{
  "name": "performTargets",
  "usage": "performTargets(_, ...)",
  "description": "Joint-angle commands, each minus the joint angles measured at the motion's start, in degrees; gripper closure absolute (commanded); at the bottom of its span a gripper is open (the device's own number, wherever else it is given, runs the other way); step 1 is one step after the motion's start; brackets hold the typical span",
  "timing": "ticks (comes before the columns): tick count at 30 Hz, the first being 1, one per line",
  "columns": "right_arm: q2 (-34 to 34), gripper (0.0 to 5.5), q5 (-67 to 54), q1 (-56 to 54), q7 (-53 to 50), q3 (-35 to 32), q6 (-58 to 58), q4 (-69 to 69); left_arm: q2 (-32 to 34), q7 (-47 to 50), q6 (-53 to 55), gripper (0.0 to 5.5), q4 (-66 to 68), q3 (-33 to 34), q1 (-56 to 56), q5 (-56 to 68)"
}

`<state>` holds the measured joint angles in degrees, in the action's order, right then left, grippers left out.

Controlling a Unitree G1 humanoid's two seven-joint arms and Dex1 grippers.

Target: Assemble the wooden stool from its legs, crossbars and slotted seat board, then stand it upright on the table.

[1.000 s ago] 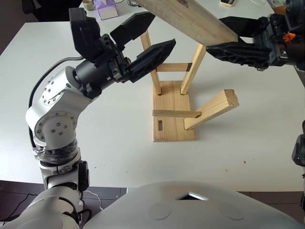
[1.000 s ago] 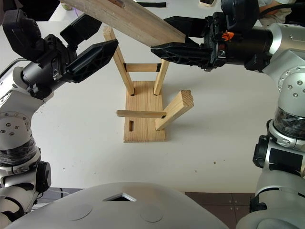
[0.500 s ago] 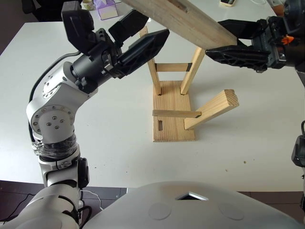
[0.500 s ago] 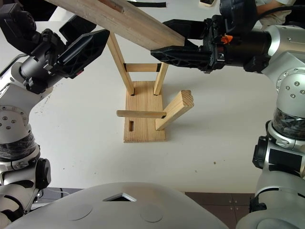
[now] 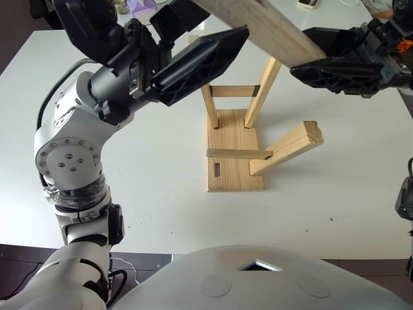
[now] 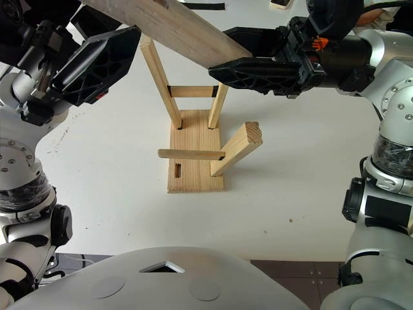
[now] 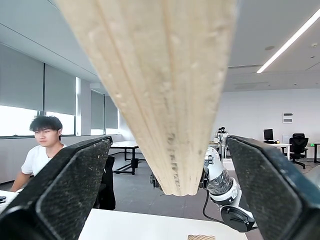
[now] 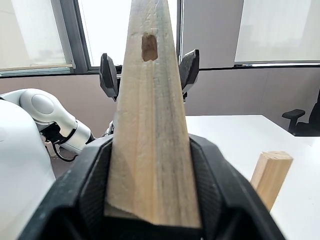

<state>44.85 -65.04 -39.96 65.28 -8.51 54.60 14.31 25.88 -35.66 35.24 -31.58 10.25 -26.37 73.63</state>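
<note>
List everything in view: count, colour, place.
held slotted leg: 1, pale wood, in the air above the table, slanting
flat slotted board: 1, pale wood, lying mid-table
upright legs: 2, pale wood, standing in the flat board's far end
crossbar: 1, pale wood, joining the upright legs
leaning leg: 1, pale wood, tilted at the flat board's right edge
second crossbar: 1, pale wood, sticking out of the leaning leg over the flat board
table: 1, white
tissue box: 1, purple, far left of table
left pincer: 1, black, open around the held leg's far end
right pincer: 1, black, shut on the held leg's near end
</note>
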Motion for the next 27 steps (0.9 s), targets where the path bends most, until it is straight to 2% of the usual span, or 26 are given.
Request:
performTargets(1, 1.21, 3.46, 0.52, -0.84, 2.78, 0.97, 0.10, 0.99, 0.04, 0.23, -0.15, 1.26, -0.26, -0.56, -1.75, 0.49)
performTargets(7, 1.21, 3.46, 2.10, -0.82, 4.52, 2.16, -0.71, 0.80, 0.88, -1.54, 0.18, 1.26, -1.40, -1.38, -1.74, 0.55)
performTargets(21, 1.71, 3.46, 3.99, -1.62, 7.51, 2.82, -0.55, -0.95, 1.37, -4.25, -0.43, 3.40, -2.12, -0.69, 0.83, 2.12)
performTargets(27, 2.07, 3.46, 5.01, -2.29, 8.90, 3.43, -1.32, -1.90, 2.25, -5.60, -0.11, 3.40, -1.24, -1.06, 1.83, 0.61)
